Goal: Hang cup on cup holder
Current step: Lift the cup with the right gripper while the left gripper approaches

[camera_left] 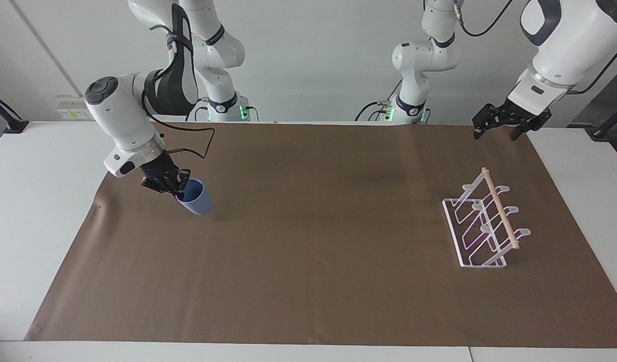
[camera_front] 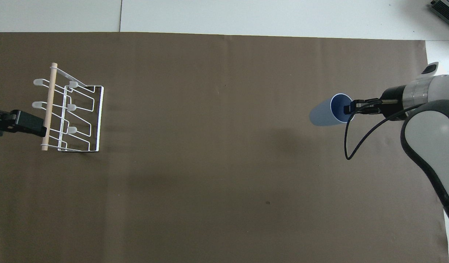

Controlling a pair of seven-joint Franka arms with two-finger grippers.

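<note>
The pale blue cup (camera_left: 197,202) (camera_front: 324,114) hangs tilted a little above the brown mat toward the right arm's end, its mouth turned toward the arm. My right gripper (camera_left: 180,188) (camera_front: 351,108) is shut on the cup's rim, one finger inside the mouth. The white wire cup holder (camera_left: 482,229) (camera_front: 82,117) with its wooden dowel (camera_left: 498,207) stands on the mat toward the left arm's end, with nothing on its prongs. My left gripper (camera_left: 495,132) waits in the air, open and holding nothing, over the mat's edge by the cup holder.
The brown mat (camera_left: 318,241) covers most of the white table (camera_left: 32,201). A loose black cable (camera_front: 350,146) dangles from the right wrist. Nothing else lies on the mat between the cup and the cup holder.
</note>
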